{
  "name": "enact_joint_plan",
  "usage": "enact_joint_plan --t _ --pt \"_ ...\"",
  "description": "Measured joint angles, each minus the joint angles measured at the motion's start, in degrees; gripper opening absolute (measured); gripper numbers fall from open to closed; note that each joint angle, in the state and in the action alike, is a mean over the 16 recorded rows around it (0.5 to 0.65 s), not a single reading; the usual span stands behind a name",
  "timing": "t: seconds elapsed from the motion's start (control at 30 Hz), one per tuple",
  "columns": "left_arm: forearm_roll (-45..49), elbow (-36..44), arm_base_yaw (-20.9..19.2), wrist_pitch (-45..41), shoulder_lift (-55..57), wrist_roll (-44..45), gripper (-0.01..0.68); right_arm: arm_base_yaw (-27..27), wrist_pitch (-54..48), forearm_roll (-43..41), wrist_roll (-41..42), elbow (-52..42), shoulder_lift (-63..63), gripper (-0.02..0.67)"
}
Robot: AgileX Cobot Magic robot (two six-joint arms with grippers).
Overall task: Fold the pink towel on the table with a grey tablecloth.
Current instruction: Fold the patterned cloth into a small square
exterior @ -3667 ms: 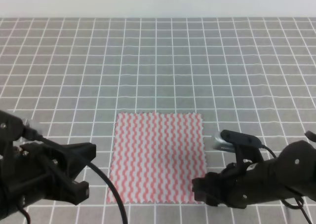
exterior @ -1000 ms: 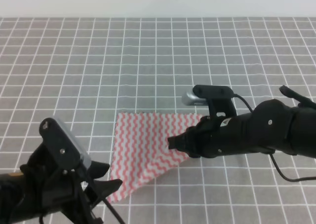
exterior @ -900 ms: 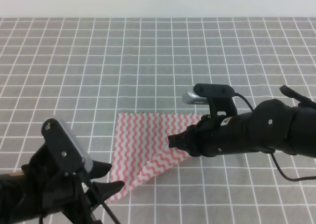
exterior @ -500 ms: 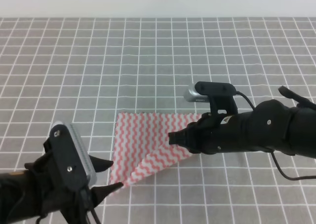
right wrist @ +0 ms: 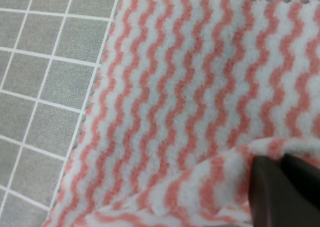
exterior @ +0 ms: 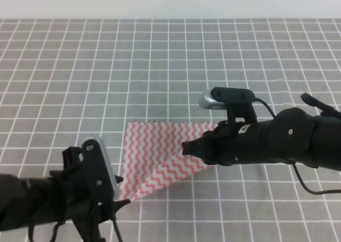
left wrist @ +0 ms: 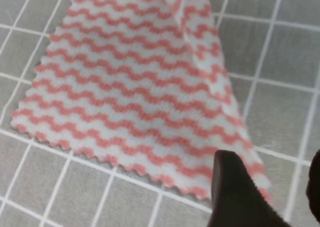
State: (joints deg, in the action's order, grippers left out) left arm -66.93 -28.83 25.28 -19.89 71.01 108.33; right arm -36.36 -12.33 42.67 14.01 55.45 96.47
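Right tool [exterior: 187, 147], apparently still pinching pink towel [exterior: 154, 146], has held its corner in place.

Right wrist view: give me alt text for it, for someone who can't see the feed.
Close-up of the pink towel, wavy pink and white stripes, lying on the table with a grey tablecloth. At lower right the dark right pincer is shut on a raised fold of the towel.
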Motion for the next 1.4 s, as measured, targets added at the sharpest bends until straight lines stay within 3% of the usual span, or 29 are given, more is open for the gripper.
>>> enact_joint_plan --t 0.63,1.4 --pt "0.18 -2.93 0.00 4.04 14.00 8.08 0.298 0.01 -0.05 0.00 0.01 0.00 -0.06 -0.014" --pt "-0.75 -3.25 0.00 7.10 17.13 11.28 0.289 0.00 -0.53 0.00 0.01 0.00 0.00 -0.014"
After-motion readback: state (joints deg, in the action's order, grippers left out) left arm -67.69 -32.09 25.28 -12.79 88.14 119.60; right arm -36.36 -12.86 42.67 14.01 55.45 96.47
